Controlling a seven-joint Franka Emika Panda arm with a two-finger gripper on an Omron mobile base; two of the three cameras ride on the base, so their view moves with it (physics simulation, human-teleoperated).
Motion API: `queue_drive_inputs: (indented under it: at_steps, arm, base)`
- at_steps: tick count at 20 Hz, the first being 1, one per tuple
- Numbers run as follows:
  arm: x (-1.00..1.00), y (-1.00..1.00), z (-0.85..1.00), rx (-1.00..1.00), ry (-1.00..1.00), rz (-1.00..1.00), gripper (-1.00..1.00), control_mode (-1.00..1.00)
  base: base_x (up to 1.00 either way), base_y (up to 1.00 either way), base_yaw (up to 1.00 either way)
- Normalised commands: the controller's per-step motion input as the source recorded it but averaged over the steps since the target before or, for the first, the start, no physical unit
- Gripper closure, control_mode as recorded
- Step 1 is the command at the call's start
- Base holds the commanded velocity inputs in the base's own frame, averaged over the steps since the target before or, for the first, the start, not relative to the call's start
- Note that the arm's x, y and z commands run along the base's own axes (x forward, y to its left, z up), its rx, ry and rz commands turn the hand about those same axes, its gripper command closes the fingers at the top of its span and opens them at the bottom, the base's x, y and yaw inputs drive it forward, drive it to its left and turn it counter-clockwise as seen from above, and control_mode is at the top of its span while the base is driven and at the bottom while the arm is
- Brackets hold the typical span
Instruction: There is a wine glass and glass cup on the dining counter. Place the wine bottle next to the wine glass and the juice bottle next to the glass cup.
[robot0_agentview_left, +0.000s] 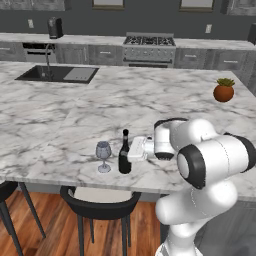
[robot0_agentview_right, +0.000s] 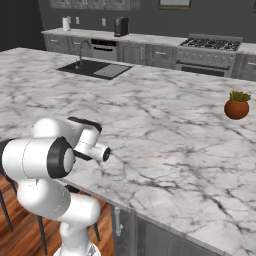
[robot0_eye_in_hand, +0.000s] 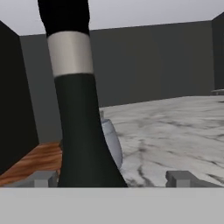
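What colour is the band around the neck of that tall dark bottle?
Pale grey, on the tall, nearly black wine bottle; the hand view shows it best.

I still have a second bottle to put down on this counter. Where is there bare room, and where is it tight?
Bare marble runs between the sink and the potted plant. It is crowded at the near edge, where the wine bottle stands beside the wine glass with the gripper next to it.

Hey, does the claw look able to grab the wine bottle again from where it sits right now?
Probably yes. The claw is open, level with the wine bottle, which stands upright on the dining counter close in front of it. The wine glass stands beside the bottle, not between.
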Motion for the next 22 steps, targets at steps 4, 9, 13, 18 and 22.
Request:
queue_drive_inputs:
  at_steps: [4, 9, 13, 18, 22]
  arm:
    - [0.00, -0.19, -0.11, 0.00, 0.00, 0.00, -1.00, -1.00]
    - [-0.02, -0.19, -0.03, 0.00, 0.00, 0.00, -1.00, -1.00]
    - [-0.01, -0.05, 0.00, 0.00, 0.00, 0.00, -1.00, -1.00]
    - [-0.06, 0.00, 0.00, 0.00, 0.00, 0.00, -1.00, -1.00]
    - [-0.10, 0.00, 0.00, 0.00, 0.00, 0.00, -1.00, -1.00]
  base:
    - [0.00, 0.00, 0.00]
    - [0.00, 0.00, 0.00]
    - [0.00, 0.00, 0.00]
    - [0.00, 0.00, 0.00]
    - [0.00, 0.00, 0.00]
